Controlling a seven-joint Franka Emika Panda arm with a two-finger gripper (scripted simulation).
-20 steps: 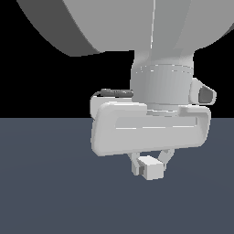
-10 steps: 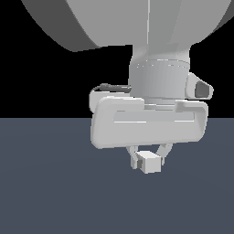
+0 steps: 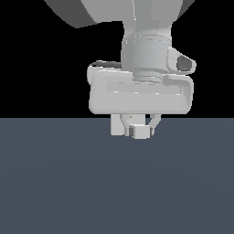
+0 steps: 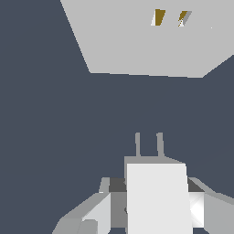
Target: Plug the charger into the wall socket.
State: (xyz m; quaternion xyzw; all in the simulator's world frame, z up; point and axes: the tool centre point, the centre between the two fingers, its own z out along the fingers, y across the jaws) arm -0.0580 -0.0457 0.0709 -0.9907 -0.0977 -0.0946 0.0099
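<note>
Between its fingers your gripper (image 3: pixel 139 129) clamps the charger (image 3: pixel 140 132), held clear above the dark floor (image 3: pixel 117 183). In the wrist view the charger (image 4: pixel 156 196) runs lengthwise toward the socket (image 4: pixel 146 39), its two prongs (image 4: pixel 148 144) leading (aimed at the plate, well apart from the orange holes (image 4: pixel 170 18)).

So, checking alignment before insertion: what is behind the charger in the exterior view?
The end effector and, partly showing past the charger, the wall socket. The socket's holes are mostly covered there; the wrist view shows them.
</note>
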